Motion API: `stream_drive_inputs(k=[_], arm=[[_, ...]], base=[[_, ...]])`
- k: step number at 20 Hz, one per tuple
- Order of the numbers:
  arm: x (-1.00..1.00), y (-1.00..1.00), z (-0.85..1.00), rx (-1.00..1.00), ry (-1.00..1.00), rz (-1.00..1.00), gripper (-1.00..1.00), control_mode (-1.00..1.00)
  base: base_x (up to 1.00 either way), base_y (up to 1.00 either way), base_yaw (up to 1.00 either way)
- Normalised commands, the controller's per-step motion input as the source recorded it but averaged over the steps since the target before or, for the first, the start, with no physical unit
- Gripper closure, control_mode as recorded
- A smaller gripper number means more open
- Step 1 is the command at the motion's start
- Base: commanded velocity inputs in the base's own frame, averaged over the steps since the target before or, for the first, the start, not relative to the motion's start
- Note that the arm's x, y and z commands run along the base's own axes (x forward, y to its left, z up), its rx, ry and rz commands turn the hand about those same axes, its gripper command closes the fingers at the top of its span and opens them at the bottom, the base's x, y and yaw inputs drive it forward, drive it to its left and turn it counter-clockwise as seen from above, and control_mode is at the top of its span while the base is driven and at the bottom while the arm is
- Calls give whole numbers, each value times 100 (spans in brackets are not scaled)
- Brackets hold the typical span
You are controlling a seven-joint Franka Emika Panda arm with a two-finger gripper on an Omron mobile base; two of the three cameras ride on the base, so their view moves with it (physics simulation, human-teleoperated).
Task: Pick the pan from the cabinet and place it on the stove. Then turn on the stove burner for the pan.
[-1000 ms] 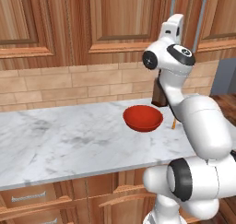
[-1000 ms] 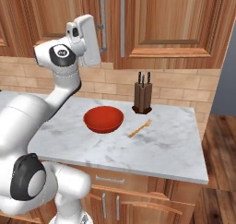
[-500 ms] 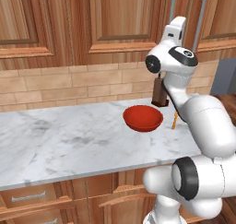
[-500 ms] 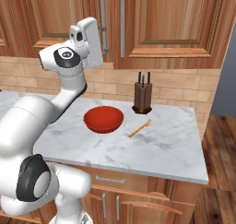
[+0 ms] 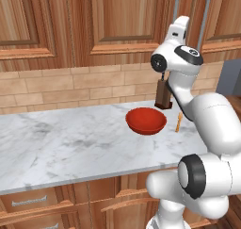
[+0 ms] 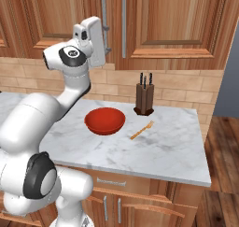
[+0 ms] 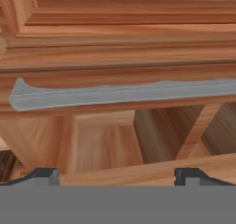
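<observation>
The arm reaches up from the base toward the cabinet (image 6: 154, 20), its hand raised close to the long silver bar handle (image 6: 104, 23) of the left of two doors that meet above the table (image 6: 172, 151). In the right base view the gripper (image 6: 108, 39) sits right at that bar, about level with its lower end; in the left base view the white hand (image 5: 179, 31) stands in front of the same handle (image 5: 176, 6), with the second handle (image 5: 204, 20) just beside it to the right.

In the hand view the silver bar (image 7: 120, 94) runs across the picture above the two dark fingertips (image 7: 44, 176), one at each lower corner. The jaws stand spread wide with nothing between them; the bar lies beyond the tips, and I cannot tell whether it touches them.

Both cabinet doors are shut, so the pan is hidden from sight; the pictures give no clue which door it sits behind.

On the marble table a red bowl (image 6: 105, 120) rests near the middle, close to the arm. Behind and to its right a dark wooden knife block (image 6: 144, 99) stands upright against the brick backsplash (image 6: 186, 86), black handles sticking out of its top. Between bowl and block, nearer the front, a thin orange utensil (image 6: 141, 130) lies flat at a slant. Below the table are drawer fronts with short silver handles (image 5: 29, 202)
</observation>
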Motion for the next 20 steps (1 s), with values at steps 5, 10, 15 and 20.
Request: stream_drive_inputs(k=[5, 10, 15, 20], arm=[[21, 0, 0, 0, 1, 2, -100, -100], [22, 0, 0, 0, 2, 0, -100, -100], [14, -3, -1, 0, 4, 0, -100, -100], [4, -20, 0, 0, 3, 0, -100, -100]], base=[[0, 0, 0], [0, 0, 0], [0, 0, 0], [0, 0, 0]])
